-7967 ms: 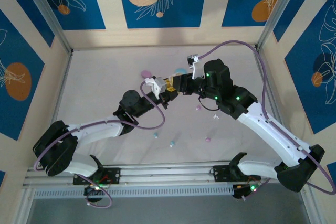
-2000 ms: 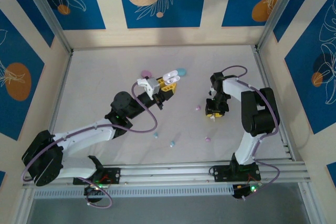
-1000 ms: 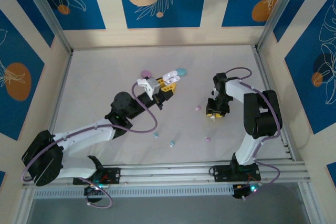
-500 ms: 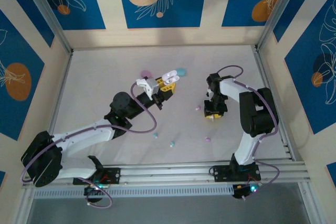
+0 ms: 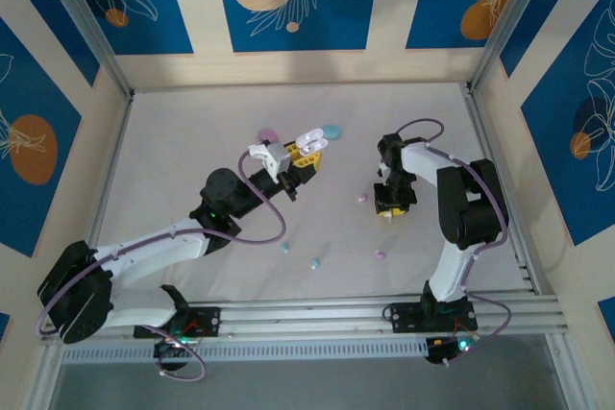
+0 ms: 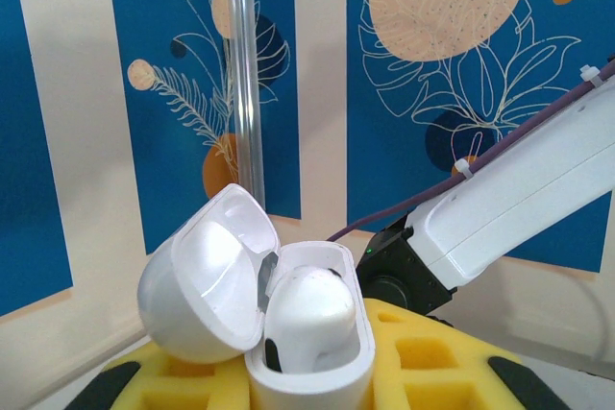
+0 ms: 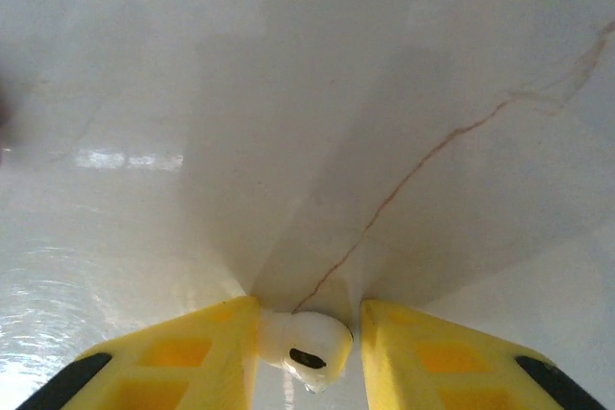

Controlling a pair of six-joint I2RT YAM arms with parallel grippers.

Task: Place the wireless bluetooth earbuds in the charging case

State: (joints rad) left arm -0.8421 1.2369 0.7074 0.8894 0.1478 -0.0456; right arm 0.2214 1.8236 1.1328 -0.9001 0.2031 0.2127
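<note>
**Right fingers draw in on an earbud while the case waits open**

The right fingers (image 7: 226, 338) have narrowed over the last second around a white earbud (image 7: 306, 345) lying on the table (image 7: 307, 93). One pad touches it and the other looks a sliver off, so I cannot tell whether it is gripped yet. The arm has also edged slightly left. I judge the pick-up of this bud is under way, not finished.

The left fingers (image 6: 423, 352) stay clenched on the white case (image 6: 317, 381), held up off the table. Its lid (image 6: 202, 276) is hinged open and a seated bud (image 6: 309, 309) is already inside.

The pads are yellow foam with square cut-outs. The earbud is a glossy plastic pebble with a dark opening. The case is a smooth, egg-like shell with a hollow lid. The table is pale and faintly shiny, crossed by a thin brownish line. A pink bud (image 5: 362, 198) and a blue bud (image 5: 284, 248) lie loose nearby.
</note>
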